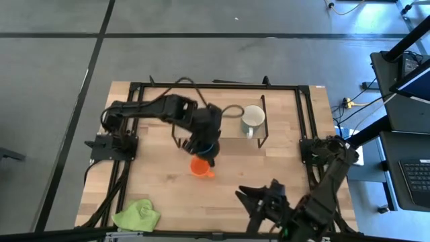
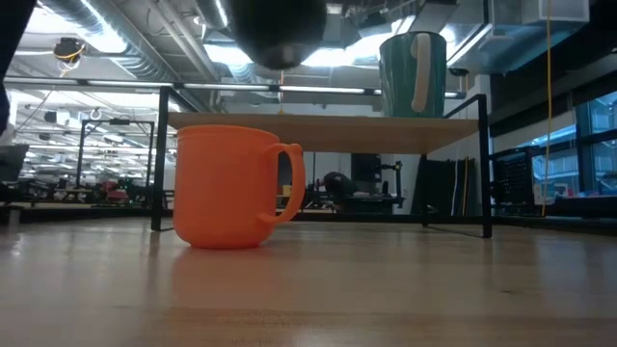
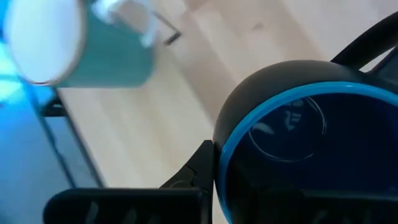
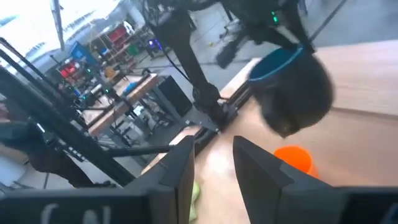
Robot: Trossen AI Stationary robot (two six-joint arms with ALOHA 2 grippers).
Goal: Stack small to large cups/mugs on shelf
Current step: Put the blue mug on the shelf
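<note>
The small orange mug (image 1: 199, 167) stands upright on the tabletop in front of the shelf (image 1: 228, 129); it also shows in the low view (image 2: 234, 186). The teal mug (image 1: 253, 119) stands on the shelf board (image 2: 318, 133) toward its right end. My left gripper (image 1: 207, 142) is shut on the dark blue mug (image 4: 292, 87), which has a bright blue rim, and holds it in the air just above the orange mug. My right gripper (image 4: 211, 168) is open and empty near the table's near right edge. My left gripper holds the dark blue mug at its rim (image 3: 227, 155). One finger (image 3: 196, 174) lies against the outside of the wall; the other finger is hidden by the mug. The mug is lifted clear of the table and tilted, over the orange mug.
A lime-green cloth (image 1: 138, 215) lies crumpled at the table's near left corner. The shelf's thin black wire legs (image 2: 157, 159) stand behind the orange mug. The shelf board left of the teal mug is bare.
</note>
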